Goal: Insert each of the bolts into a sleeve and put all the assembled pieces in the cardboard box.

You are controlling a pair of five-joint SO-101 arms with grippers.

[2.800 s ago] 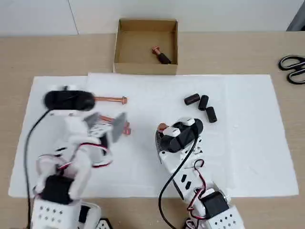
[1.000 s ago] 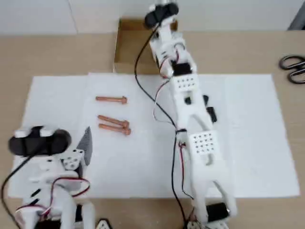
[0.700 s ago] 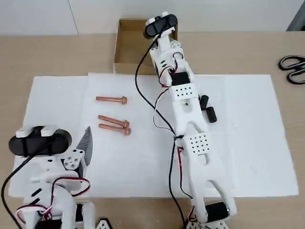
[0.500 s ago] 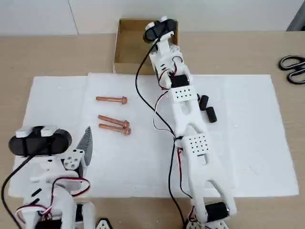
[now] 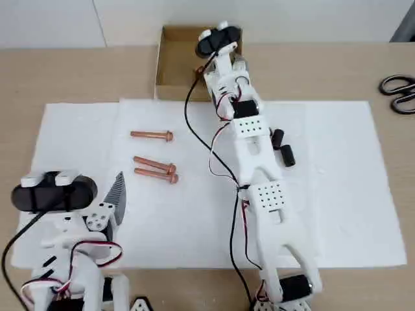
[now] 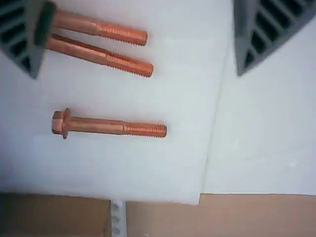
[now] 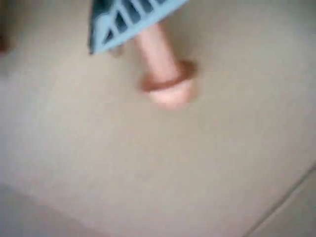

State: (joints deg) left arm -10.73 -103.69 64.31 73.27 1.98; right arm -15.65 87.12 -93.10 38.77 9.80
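I work over a light wooden table that extends ahead of my left gripper and out to both its sides. A white sheet covers the table directly beneath that gripper and well to its right. Past the table's far edge, ahead of the gripper, stands a white seamed surface, evenly lit.

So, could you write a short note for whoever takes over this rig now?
Left gripper: open, near the three loose bolts on the white sheet.
Right gripper: shut on a bolt over the cardboard box; no sleeve visible on it.
Three sleeves lie beside the right arm.
Done: one assembled piece in the box, a second bolt at the box. Left: release it, then assemble and box the three others.
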